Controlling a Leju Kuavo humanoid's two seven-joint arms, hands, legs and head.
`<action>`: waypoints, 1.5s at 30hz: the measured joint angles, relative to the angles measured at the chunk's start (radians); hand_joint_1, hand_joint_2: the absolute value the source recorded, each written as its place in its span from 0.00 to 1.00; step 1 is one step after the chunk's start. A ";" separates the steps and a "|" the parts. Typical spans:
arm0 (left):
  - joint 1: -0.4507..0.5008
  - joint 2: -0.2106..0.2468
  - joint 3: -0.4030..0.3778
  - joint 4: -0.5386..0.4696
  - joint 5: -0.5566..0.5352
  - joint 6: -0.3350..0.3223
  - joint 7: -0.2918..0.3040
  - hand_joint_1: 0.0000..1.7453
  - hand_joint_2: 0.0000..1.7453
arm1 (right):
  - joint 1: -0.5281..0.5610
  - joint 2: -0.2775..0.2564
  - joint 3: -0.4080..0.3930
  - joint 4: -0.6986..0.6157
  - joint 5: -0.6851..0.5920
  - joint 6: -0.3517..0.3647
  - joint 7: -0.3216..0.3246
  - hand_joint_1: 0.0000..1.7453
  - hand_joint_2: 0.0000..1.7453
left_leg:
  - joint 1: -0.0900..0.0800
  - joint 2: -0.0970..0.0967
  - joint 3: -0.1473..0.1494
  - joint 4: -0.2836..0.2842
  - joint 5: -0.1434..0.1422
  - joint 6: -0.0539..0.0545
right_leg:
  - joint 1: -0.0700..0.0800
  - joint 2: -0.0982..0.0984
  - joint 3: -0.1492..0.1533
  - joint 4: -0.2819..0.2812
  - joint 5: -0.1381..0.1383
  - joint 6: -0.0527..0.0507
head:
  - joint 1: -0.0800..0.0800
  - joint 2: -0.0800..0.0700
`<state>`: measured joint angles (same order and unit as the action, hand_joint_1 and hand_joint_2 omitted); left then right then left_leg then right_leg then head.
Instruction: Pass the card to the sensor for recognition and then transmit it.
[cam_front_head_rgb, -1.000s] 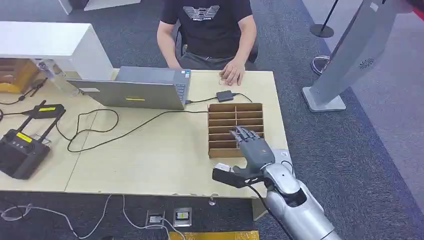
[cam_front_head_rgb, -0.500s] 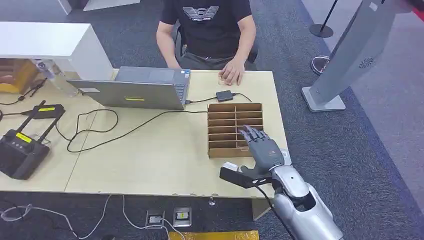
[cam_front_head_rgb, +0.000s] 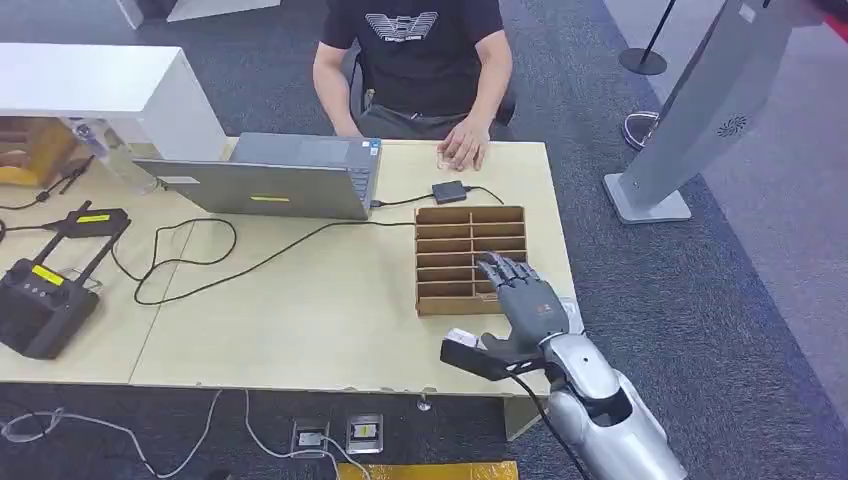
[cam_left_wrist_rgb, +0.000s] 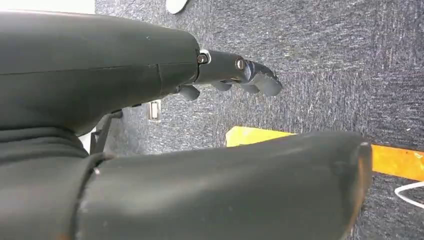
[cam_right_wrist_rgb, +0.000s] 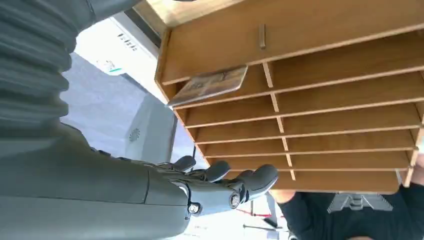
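Note:
A wooden slotted box (cam_front_head_rgb: 455, 245) stands on the table's right side. My right hand (cam_front_head_rgb: 520, 300) hovers over its near right corner with fingers spread and nothing in them. In the right wrist view a card (cam_right_wrist_rgb: 207, 85) lies tilted in one end slot of the box (cam_right_wrist_rgb: 320, 95), apart from my fingers (cam_right_wrist_rgb: 225, 182). The sensor (cam_front_head_rgb: 450, 191), a small black box on a cable, sits just beyond the wooden box. My left hand (cam_left_wrist_rgb: 235, 75) hangs over the carpet, holding nothing, fingers loosely extended.
A person in a black shirt (cam_front_head_rgb: 415, 50) sits across the table, one hand (cam_front_head_rgb: 463, 150) resting near the sensor. A laptop (cam_front_head_rgb: 270, 180) and loose cables (cam_front_head_rgb: 200, 260) lie mid-table, with a black remote controller (cam_front_head_rgb: 40, 300) at the left. A grey kiosk (cam_front_head_rgb: 700, 110) stands on the right.
My right hand has drifted a little to the right and toward the table's near edge over the box's corner, then held nearly still. Nothing else moved.

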<state>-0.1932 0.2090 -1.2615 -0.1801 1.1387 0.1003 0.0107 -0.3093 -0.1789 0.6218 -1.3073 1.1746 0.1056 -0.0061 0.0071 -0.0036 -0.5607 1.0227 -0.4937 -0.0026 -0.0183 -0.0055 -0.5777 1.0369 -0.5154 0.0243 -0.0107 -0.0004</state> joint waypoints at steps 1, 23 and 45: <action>0.000 -0.001 0.000 0.000 0.001 0.002 0.000 0.00 0.00 | 0.000 0.000 0.000 0.001 0.005 -0.012 -0.005 0.00 1.00 | 0.000 0.000 0.000 0.000 0.000 0.000 | 0.000 0.000 0.000 0.000 0.000 0.000 | 0.000 0.000; 0.000 -0.012 0.000 0.000 0.008 0.018 0.000 0.00 0.00 | -0.011 0.014 0.004 0.062 0.064 -0.140 -0.021 0.00 1.00 | 0.000 0.000 0.000 0.000 0.000 0.000 | 0.000 0.000 0.000 0.000 0.000 0.000 | 0.000 0.000; -0.001 -0.013 0.000 0.000 0.006 0.015 0.000 0.00 0.00 | -0.033 0.037 0.007 0.145 0.065 -0.149 -0.006 0.00 1.00 | 0.000 0.000 0.000 0.000 0.000 0.000 | 0.000 0.000 0.000 0.000 0.000 0.000 | 0.000 0.000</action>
<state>-0.1938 0.1965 -1.2615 -0.1801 1.1452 0.1156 0.0107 -0.3421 -0.1415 0.6291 -1.1627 1.2394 -0.0439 -0.0122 0.0071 -0.0036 -0.5611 1.0227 -0.4937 -0.0026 -0.0183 -0.0058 -0.5775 1.0370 -0.5154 0.0243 -0.0103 -0.0004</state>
